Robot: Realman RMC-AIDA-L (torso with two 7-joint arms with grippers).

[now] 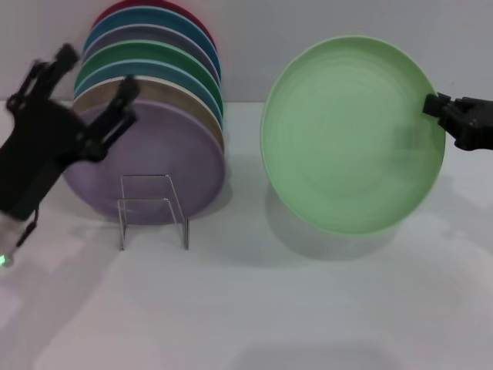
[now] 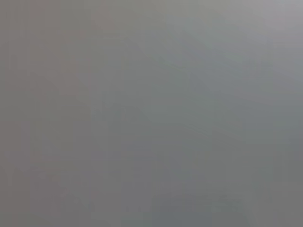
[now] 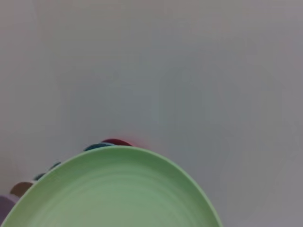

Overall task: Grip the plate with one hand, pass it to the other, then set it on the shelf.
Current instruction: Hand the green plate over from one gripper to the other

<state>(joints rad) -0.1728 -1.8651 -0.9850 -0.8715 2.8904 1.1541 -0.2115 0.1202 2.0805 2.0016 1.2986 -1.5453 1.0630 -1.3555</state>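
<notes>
The right gripper (image 1: 434, 108) holds the mint plate (image 1: 350, 135) upright above the bench (image 1: 308, 308), fingers pinching its rim at three o'clock; being stiff, smooth and probably breakable, the open-fingered left gripper (image 1: 96, 81) should grip the nine o'clock rim.

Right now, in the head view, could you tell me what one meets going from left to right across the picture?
Left gripper, open and raised in front of the stacked plates → metal wire shelf → light green plate, held upright off the table → right gripper, clamped on that plate's right rim.
</notes>
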